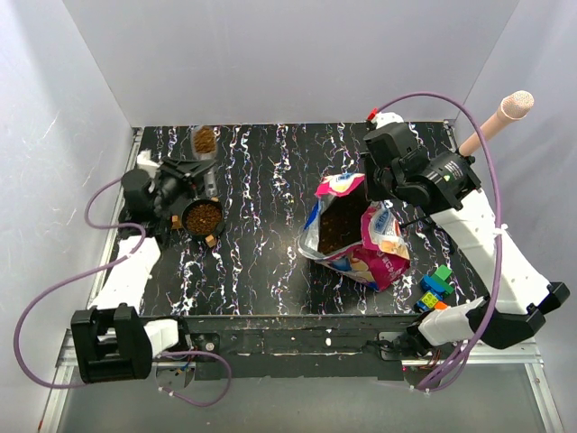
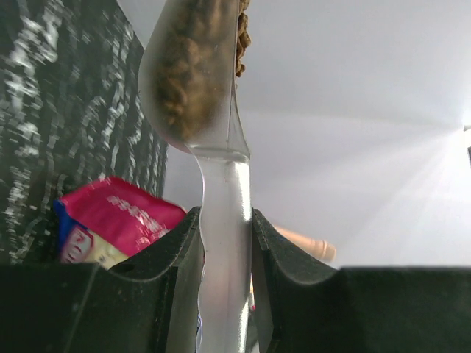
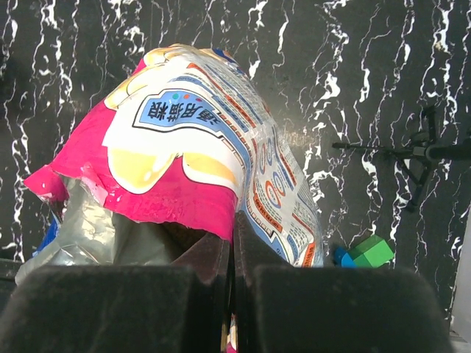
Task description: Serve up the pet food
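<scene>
The pet food (image 1: 205,140) is loose dry kibble. It is light and free-running, and it cannot be gripped directly, so it has to be moved in a container that is tipped slowly. One load sits in a translucent scoop (image 2: 193,66) held over the bench (image 1: 270,180) at about 10 o'clock. The left gripper (image 2: 224,220) is clamped on the scoop's narrow handle. That smooth plastic handle looks slippery, and my guess is that a hold low on the stem, close to the cup, would twist least. Just below the scoop, at about 9 o'clock, a dark bowl (image 1: 222,216) is already heaped with kibble, and a few small wooden blocks lie beside it. More kibble shows inside the open mouth of the glossy magenta-and-blue bag (image 1: 383,253), which slumps right of centre at about 3 o'clock. The right gripper (image 3: 233,250) has its jaws pressed together on the bag's upper edge, pinching the film. The bag is soft and crinkly and would probably sag or slide if let go, so the folded rim is the sensible place to hold it. Toy blocks (image 1: 435,284) lie at about 4 o'clock, apart from the bag.
</scene>
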